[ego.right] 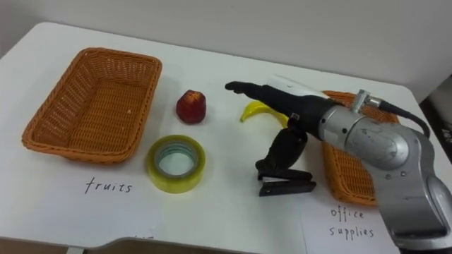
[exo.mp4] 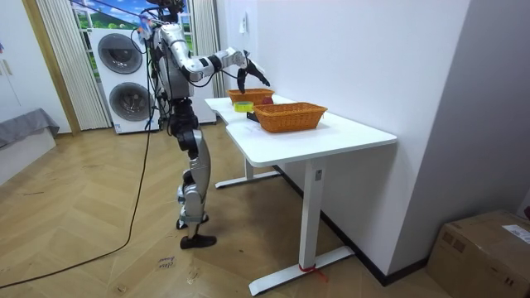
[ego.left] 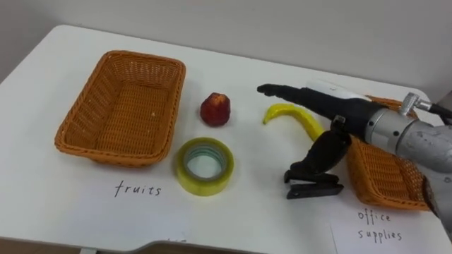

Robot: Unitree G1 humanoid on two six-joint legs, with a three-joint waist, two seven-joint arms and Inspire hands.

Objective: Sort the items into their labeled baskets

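Fruit basket [ego.left: 120, 106] shows bare wicker; right of it lie apple [ego.left: 215, 109], tape [ego.left: 205, 166], banana [ego.left: 289, 114], then the right hand [ego.left: 332, 109], fingers straight and released, above a black stapler [ego.left: 314, 186].

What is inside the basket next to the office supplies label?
The visible part of the office supplies basket is bare wicker. The robot's right hand and arm reach across and hide the rest, so I cannot tell what lies there.

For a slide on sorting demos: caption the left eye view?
Right hand open over a black stapler; apple, banana and tape roll lie on the table between fruits basket and office-supplies basket.
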